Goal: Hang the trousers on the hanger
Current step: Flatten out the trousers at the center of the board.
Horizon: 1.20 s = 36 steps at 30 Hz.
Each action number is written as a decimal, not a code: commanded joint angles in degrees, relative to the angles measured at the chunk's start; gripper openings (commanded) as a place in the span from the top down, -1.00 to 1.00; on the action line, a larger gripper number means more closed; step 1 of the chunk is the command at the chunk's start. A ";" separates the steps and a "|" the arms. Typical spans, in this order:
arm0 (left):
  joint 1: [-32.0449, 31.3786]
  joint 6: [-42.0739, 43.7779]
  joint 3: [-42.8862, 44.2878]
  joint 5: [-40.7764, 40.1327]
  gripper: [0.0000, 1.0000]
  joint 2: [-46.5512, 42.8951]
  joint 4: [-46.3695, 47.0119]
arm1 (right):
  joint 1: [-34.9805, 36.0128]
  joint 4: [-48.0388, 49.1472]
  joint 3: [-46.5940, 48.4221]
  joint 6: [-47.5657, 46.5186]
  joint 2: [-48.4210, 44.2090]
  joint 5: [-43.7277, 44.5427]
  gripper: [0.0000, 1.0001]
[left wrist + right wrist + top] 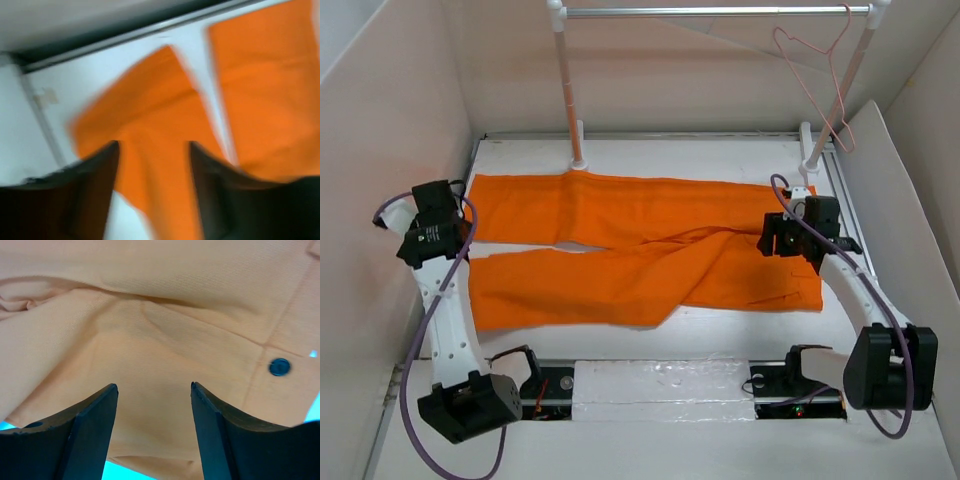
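Top view: the trousers (pixel 640 250), orange, lie flat on the white table (pixel 720 335) across the middle of the frame. The waist end is at the right and the two leg ends are at the left. The upper leg runs straight. The lower leg angles down toward lower left, and a thin sliver of table shows between the two. A few folds show near the crotch, centre-right.

The hanger (pixel 810 90), thin pale pink wire, hangs from the silver rail (pixel 710 12) at the upper right of the frame, near the right white post (pixel 840 100). It hangs tilted, with its lower corner close to that post. It is well apart from the trousers and from both arms.

The left gripper (pixel 155 165) is at the left edge of the top view, by the leg ends. Its wrist view is motion-blurred. The two dark fingers (pixel 95 195) stand wide apart at the bottom of the frame, with an orange leg end visible below the gap and the second leg at upper right. Nothing is held between them. I cannot tell whether the tips touch the cloth.

The right gripper (pixel 154 405) is at the right of the top view, over the waist end. In its wrist view the fingers (pixel 90 435) are spread wide and hold nothing. Orange fabric fills nearly the whole frame close beneath them, with a crease running across the upper part. A dark button (pixel 279 366) sits at the right beside a stitched seam. Contact between tips and cloth cannot be told.
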 commanded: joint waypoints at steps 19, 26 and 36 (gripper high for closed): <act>-30.26 5.90 -19.50 35.69 -0.47 -0.17 36.20 | -25.55 -16.36 -4.21 2.67 -7.46 9.86 -0.42; -30.26 9.94 -21.36 38.34 -0.47 -2.19 36.03 | -26.16 -10.31 -8.08 10.40 -2.53 10.74 -0.35; -35.97 9.59 -20.48 35.80 -0.47 -0.87 35.50 | -28.19 -3.17 -5.72 15.34 6.35 4.50 1.00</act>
